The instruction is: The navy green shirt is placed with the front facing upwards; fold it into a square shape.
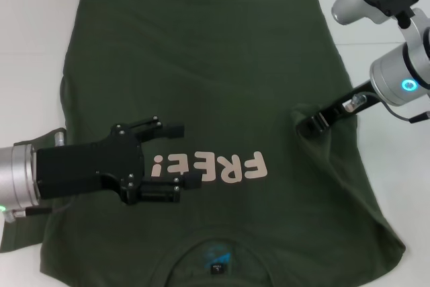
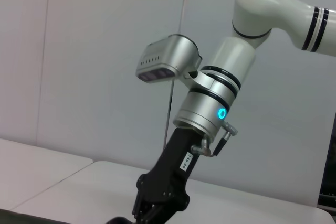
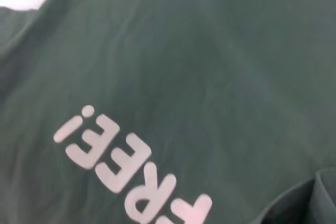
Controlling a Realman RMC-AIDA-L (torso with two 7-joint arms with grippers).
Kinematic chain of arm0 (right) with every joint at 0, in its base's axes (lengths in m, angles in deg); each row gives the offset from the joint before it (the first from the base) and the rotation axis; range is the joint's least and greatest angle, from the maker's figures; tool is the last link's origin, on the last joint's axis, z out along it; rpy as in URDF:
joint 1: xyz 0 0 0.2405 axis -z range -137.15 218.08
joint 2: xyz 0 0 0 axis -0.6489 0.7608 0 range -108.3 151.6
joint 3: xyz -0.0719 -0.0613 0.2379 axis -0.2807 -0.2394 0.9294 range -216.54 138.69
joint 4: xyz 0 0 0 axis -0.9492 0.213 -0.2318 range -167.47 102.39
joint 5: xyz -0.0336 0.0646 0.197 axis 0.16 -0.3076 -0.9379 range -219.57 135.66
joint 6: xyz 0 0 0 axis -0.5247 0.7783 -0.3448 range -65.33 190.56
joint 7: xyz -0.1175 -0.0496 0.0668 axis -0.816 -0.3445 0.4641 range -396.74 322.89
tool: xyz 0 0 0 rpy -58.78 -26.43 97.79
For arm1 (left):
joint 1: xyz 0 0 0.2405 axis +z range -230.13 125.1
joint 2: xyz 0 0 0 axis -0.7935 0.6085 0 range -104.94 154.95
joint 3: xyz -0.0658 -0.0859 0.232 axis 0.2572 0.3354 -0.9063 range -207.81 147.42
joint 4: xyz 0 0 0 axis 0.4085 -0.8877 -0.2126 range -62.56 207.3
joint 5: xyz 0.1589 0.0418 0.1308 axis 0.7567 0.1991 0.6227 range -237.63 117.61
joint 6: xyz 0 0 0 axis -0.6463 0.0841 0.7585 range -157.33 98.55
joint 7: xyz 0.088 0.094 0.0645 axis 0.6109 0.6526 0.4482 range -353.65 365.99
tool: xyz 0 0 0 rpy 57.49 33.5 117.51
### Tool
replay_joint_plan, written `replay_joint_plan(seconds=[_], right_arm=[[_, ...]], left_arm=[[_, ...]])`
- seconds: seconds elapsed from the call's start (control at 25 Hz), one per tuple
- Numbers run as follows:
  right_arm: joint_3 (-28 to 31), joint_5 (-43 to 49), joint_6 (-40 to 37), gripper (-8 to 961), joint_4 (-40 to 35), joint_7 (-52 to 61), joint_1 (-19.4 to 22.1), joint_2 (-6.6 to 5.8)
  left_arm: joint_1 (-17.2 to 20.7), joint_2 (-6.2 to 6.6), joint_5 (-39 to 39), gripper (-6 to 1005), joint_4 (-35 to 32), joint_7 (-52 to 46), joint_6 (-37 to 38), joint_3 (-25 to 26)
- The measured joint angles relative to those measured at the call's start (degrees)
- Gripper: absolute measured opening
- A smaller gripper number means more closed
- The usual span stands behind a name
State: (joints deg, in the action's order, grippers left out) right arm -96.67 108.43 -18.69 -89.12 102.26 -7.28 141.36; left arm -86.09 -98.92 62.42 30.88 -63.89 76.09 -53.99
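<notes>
The navy green shirt is showing pink "FREE!" lettering. The right gripper is pinching its folded-in edge; the left gripper is hovering spread wide.

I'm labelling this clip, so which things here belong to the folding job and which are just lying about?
Part of the job:
- dark olive-green cotton T-shirt with pale pink FREE! lettering
- right gripper, fingers shut on a raised fold at the shirt's right side
- left gripper, fingers open, over the chest

Just there:
- white table under the shirt; nothing else lies about
</notes>
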Motion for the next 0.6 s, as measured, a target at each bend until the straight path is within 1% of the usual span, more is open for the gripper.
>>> replay_joint_plan(seconds=[0.16,0.44,0.56,0.6], right_arm=[[-0.1,-1.0,1.0,13,0.7,0.0,-0.9,0.00],[-0.7,-0.6,1.9,15,5.8,0.1,-3.2,-0.18],[-1.0,0.7,1.7,15,5.9,0.8,-3.1,-0.31],[-1.0,0.7,1.7,37,5.9,0.8,-3.1,-0.31]], left_arm=[[0.0,0.00,0.0,824,0.1,0.0,-0.1,-0.1],[0.2,0.00,0.0,821,0.1,0.1,-0.1,0.0],[0.3,0.00,0.0,820,0.1,0.1,-0.1,0.0],[0.3,0.00,0.0,819,0.1,0.1,-0.1,0.0]])
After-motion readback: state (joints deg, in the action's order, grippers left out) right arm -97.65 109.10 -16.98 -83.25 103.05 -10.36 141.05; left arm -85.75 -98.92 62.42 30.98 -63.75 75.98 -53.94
